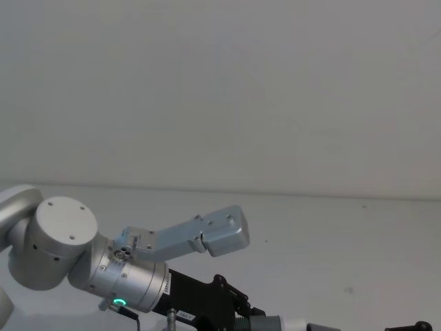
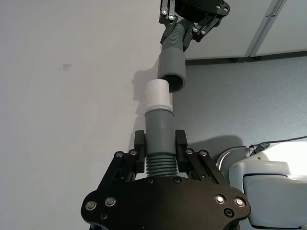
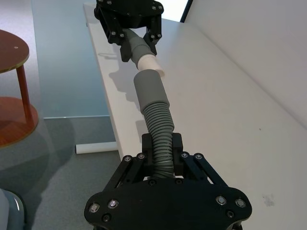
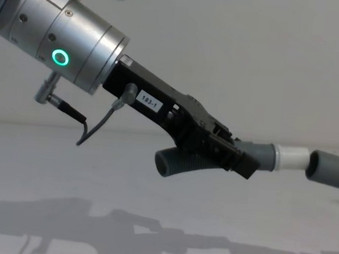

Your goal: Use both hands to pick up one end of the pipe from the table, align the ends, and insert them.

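Above the table (image 3: 225,110), the left gripper (image 2: 159,143) was clamped on the white-tipped pipe piece (image 2: 158,127) and the right gripper (image 3: 162,143) on the other pipe piece (image 3: 158,124), the white tip (image 2: 158,96) seemingly just apart from the hollow cuff (image 2: 171,67).

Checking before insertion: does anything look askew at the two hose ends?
Yes. The wide hollow grey cuff on the right black gripper's ribbed hose sits offset and tilted against the narrow white-tipped grey cuff in the left black gripper; their axes don't line up.
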